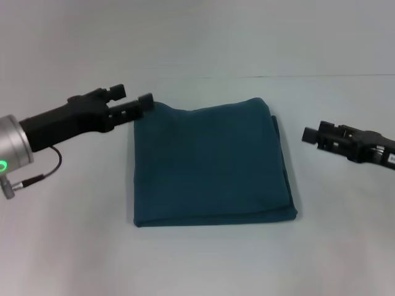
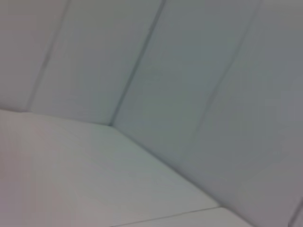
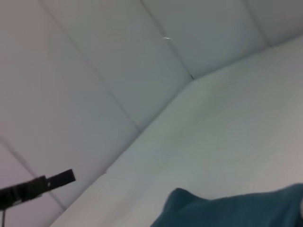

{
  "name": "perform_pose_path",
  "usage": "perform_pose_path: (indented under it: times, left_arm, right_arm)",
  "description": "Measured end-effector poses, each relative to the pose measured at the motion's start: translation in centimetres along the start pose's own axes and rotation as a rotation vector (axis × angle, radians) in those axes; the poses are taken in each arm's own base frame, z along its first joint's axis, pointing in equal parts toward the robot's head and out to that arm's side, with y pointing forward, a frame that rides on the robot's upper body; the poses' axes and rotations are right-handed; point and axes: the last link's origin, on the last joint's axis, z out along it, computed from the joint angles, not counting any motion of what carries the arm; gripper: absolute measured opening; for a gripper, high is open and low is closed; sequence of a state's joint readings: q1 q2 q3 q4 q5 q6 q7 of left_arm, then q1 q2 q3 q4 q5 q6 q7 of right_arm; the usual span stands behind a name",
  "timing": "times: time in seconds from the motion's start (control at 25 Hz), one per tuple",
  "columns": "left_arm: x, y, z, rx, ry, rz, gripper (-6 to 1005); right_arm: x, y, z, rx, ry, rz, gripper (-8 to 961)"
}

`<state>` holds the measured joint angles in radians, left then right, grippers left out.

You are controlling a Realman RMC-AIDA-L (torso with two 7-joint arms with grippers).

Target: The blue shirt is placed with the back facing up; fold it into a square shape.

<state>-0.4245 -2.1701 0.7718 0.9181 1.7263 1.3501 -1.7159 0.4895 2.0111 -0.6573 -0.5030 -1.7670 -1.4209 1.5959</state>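
The blue shirt [image 1: 213, 163] lies folded into a rough square at the middle of the white table, plain side up. Its far left corner rises slightly. My left gripper [image 1: 132, 96] is at that corner, open, with its nearer fingertip [image 1: 146, 101] well above the fabric edge and nothing held between the fingers. To the right of the shirt's right edge and clear of it, my right gripper [image 1: 318, 132] hovers open and empty. The right wrist view shows a corner of the shirt [image 3: 236, 210] and, farther off, the left gripper's fingers [image 3: 47, 182]. The left wrist view holds only white surfaces.
The white table [image 1: 197, 265] extends on all sides of the shirt, and a white padded wall [image 1: 197, 37] stands behind it. A thin cable [image 1: 43, 176] hangs under the left wrist.
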Motion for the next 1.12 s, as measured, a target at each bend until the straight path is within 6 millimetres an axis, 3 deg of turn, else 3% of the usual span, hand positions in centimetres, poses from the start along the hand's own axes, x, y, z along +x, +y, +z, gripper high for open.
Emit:
perform_pose_path:
  times: [0.08, 0.28, 0.56, 1.12]
  left_arm:
    - [-0.5, 0.8, -0.5, -0.059, 0.001, 0.01, 809]
    - [-2.0, 2.3, -1.0, -0.168, -0.007, 0.038, 907]
    - [-4.4, 4.2, -2.0, -0.3, -0.02, 0.121, 936]
    - [-8.3, 4.9, -3.0, -0.379, -0.291, 0.162, 934]
  right_arm:
    - [0.4, 0.7, -0.5, -0.049, -0.002, -0.078, 715]
    - [1.2, 2.3, -1.2, -0.147, -0.016, -0.21, 905]
    - [1.5, 4.1, -1.2, -0.276, 0.041, -0.308, 930]
    - [3.0, 5.2, 0.9, -0.394, 0.338, -0.281, 925]
